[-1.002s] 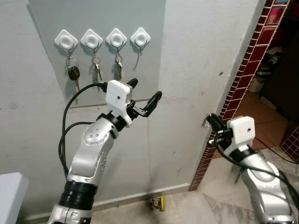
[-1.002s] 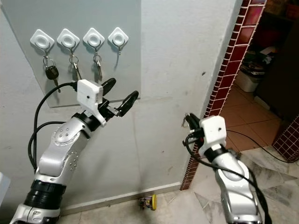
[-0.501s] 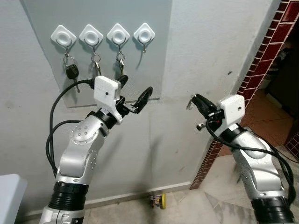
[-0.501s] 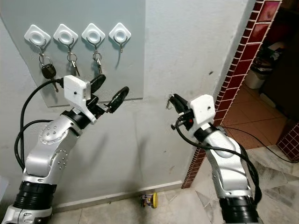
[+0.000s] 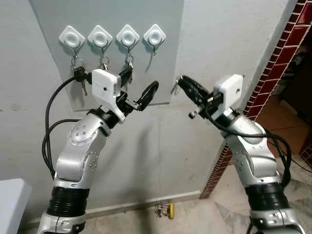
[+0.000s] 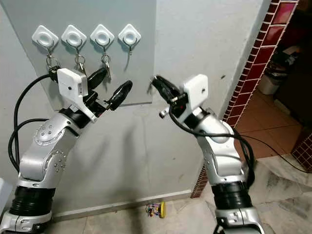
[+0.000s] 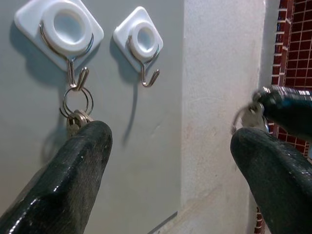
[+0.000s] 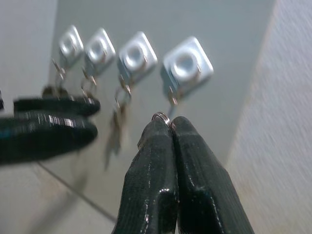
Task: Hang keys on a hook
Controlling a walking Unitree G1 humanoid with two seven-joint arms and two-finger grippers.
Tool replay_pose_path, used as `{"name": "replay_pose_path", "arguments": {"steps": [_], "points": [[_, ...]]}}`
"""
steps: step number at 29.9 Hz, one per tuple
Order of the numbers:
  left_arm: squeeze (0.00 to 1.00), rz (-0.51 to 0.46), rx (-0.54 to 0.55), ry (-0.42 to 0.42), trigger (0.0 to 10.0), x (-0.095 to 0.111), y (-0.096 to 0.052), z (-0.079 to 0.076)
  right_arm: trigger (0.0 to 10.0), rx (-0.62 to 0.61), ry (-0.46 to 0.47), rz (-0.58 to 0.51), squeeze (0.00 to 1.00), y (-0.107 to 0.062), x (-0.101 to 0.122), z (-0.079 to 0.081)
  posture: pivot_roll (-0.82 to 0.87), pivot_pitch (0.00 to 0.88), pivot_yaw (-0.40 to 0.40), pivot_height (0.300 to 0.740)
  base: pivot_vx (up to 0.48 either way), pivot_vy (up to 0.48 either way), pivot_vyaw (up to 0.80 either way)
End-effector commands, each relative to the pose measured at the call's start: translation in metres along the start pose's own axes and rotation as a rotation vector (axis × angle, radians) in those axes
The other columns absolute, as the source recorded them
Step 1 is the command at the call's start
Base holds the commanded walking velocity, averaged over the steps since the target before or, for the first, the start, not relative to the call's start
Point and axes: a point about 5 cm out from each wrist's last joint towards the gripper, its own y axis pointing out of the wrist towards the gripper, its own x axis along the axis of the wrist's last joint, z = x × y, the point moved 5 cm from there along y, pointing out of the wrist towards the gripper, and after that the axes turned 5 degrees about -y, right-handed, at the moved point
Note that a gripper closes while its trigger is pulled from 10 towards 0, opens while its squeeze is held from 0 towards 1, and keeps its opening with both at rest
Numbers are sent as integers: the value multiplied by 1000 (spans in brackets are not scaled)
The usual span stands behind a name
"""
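Small silver key ring with keys (image 8: pixel 161 117) pinched at the tips of the right gripper (image 5: pixel 181 82), fingers pressed together on it, just below and right of the empty white diamond-shaped wall hook (image 5: pixel 154 36). Best approach: lift the ring above the hook's tip, then lower on. Left gripper (image 5: pixel 139 90) spread wide, empty, below the hook.

Red tiled pillar (image 5: pixel 273 63), grey wall (image 5: pixel 214 39)

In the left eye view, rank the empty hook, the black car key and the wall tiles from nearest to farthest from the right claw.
1. Empty hook, up-left of the right claw.
2. Red wall tiles, to its right.
3. Black car key, far left under the first hook.
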Motion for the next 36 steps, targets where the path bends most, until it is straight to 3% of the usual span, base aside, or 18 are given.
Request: {"name": "replay_pose_path", "arguments": {"steps": [1, 9, 21, 36], "points": [[0, -23, -33, 11, 10000, 10, 2, -5, 10000, 21, 17, -36, 0, 9, 9, 2, 12, 0, 26, 740, 0, 0, 0], [0, -39, -76, -13, 10000, 17, 3, -14, 10000, 40, 54, -82, 0, 28, 18, 4, 15, 0, 26, 740, 0, 0, 0], [0, -60, -83, -36, 10000, 30, 5, -19, 10000, -4, 184, -77, 0, 44, 0, -6, 23, 0, 24, 740, 0, 0, 0], [0, -61, -79, -35, 10000, 32, 5, -21, 10000, 9, 231, -84, 0, 66, -5, -6, 36, 0, 23, 740, 0, 0, 0]]}}
